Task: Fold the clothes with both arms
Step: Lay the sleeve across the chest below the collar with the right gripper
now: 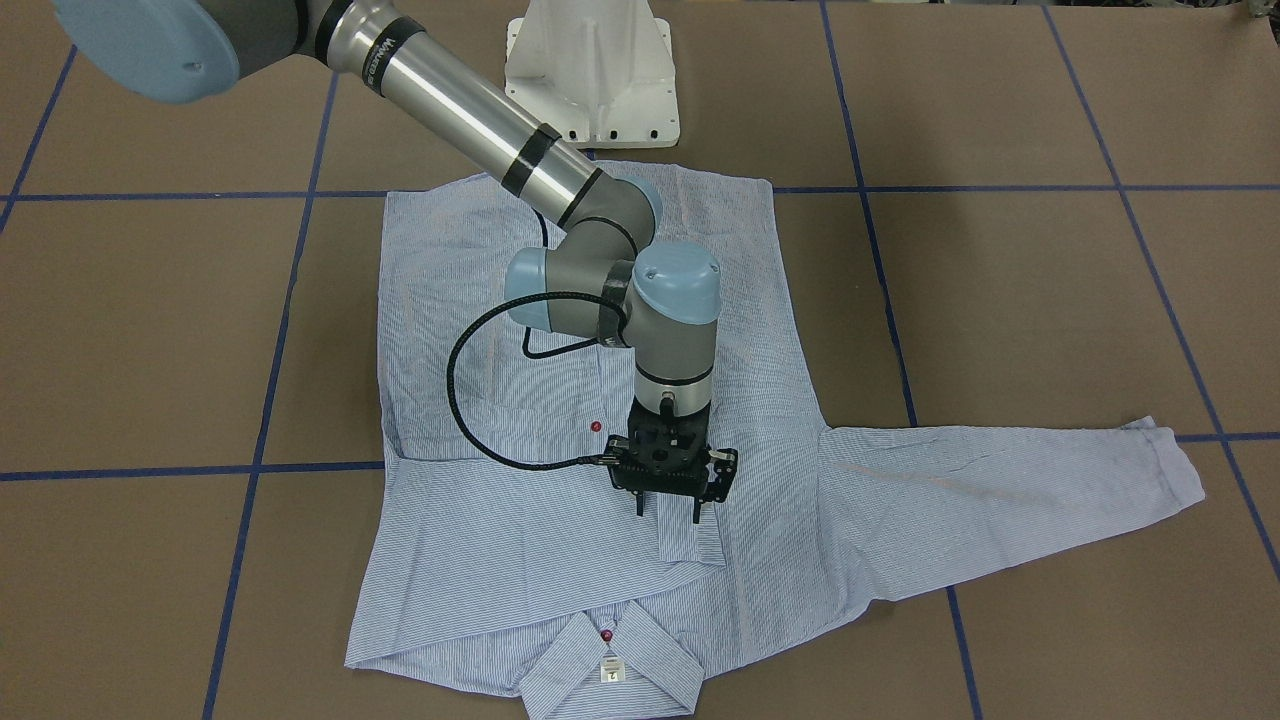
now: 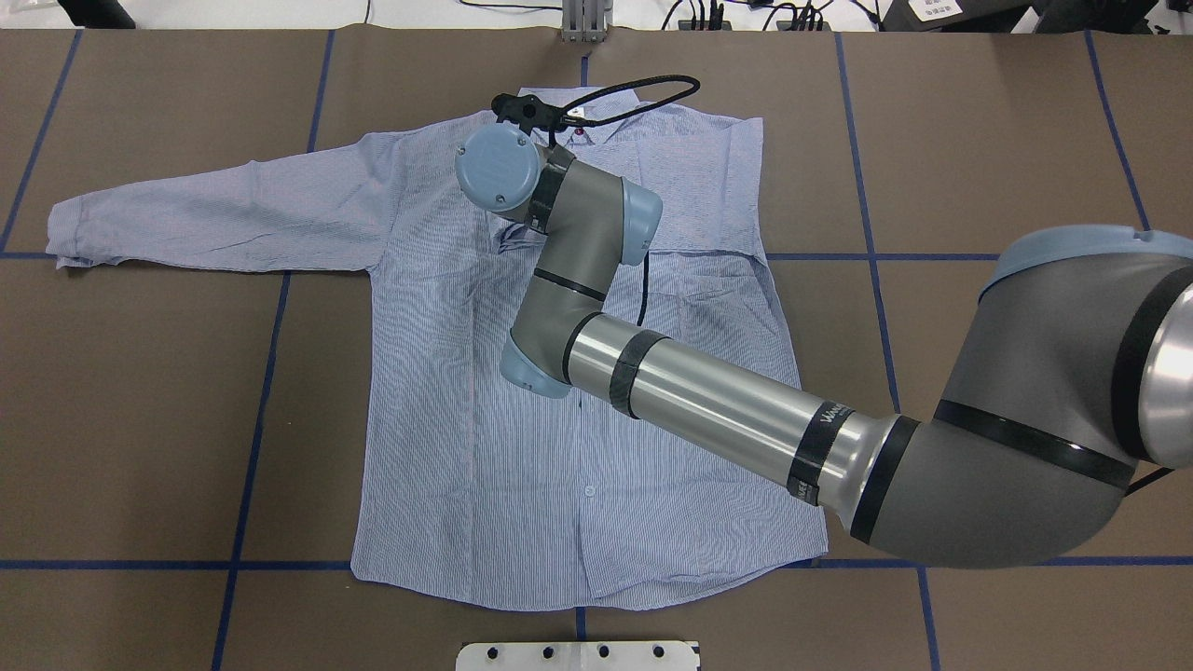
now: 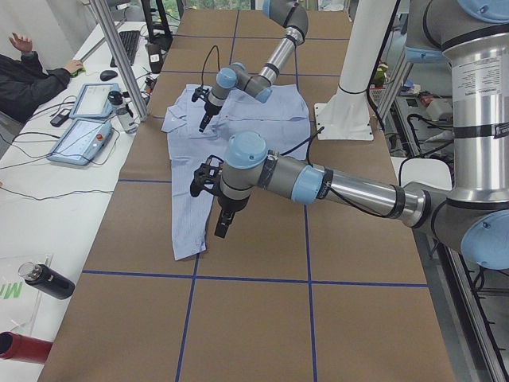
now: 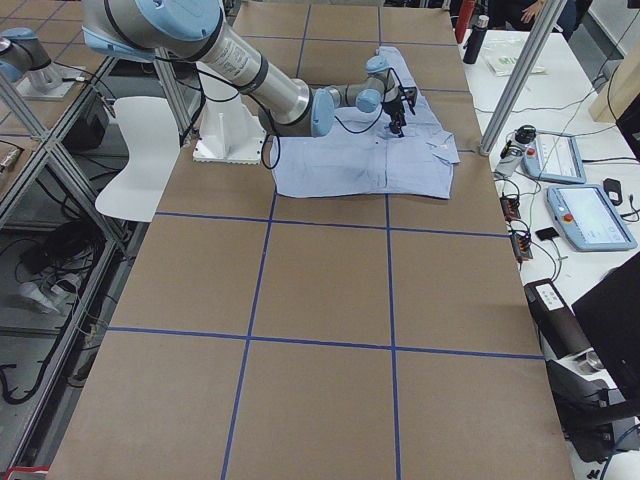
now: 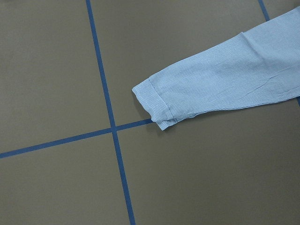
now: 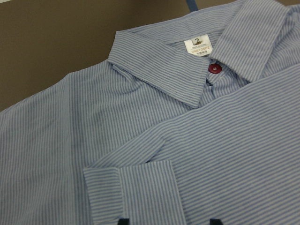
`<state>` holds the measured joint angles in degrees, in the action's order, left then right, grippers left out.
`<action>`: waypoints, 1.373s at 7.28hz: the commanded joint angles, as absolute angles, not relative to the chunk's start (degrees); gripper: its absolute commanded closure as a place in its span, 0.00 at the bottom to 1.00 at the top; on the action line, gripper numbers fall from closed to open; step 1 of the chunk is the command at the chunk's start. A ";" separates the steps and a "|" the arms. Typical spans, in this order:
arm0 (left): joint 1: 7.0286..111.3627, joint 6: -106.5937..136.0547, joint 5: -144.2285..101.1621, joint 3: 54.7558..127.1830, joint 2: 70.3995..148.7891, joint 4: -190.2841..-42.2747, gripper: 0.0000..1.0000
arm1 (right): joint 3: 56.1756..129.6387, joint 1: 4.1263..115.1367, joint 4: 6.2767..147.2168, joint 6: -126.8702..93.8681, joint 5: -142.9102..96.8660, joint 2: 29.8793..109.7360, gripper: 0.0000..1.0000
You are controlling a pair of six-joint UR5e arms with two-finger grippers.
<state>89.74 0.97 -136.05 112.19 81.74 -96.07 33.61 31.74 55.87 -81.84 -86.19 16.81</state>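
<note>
The striped shirt (image 1: 560, 570) lies flat on the brown table, collar (image 1: 610, 665) away from the robot. One sleeve is folded across the chest, its cuff (image 6: 133, 194) near the collar and white label (image 6: 199, 46). The other sleeve (image 2: 214, 210) lies stretched out to the robot's left, its cuff (image 5: 157, 101) flat on the table. My right gripper (image 1: 668, 510) is partly open and empty, pointing down just above the folded cuff (image 1: 690, 545). My left gripper (image 3: 221, 229) hangs above the stretched sleeve's end. It shows only in the exterior left view, and it is open and empty.
The white pedestal base (image 1: 590, 75) stands just behind the shirt's hem. Blue tape lines (image 1: 270, 400) grid the table. A side desk with tablets (image 3: 83, 119), a seated person (image 3: 32, 76) and a dark bottle (image 3: 48, 280) lies beyond the table's far edge.
</note>
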 commanded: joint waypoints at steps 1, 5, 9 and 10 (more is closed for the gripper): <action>89.74 0.97 -136.05 112.15 81.74 -96.06 0.00 | 33.75 30.86 55.90 -84.27 -84.91 16.61 0.64; 89.74 0.88 -135.97 111.62 81.65 -96.15 0.00 | 34.10 30.32 55.81 -85.34 -84.20 14.07 1.00; 89.82 0.79 -135.88 112.06 81.56 -96.06 0.00 | 33.05 27.61 55.64 -85.25 -81.66 9.69 0.25; 89.91 0.79 -135.97 112.15 81.56 -96.06 0.00 | 32.52 27.51 55.63 -85.25 -81.65 8.71 0.22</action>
<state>89.85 0.80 -135.91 112.04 81.57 -96.07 33.16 27.94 55.67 -85.26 -82.03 10.25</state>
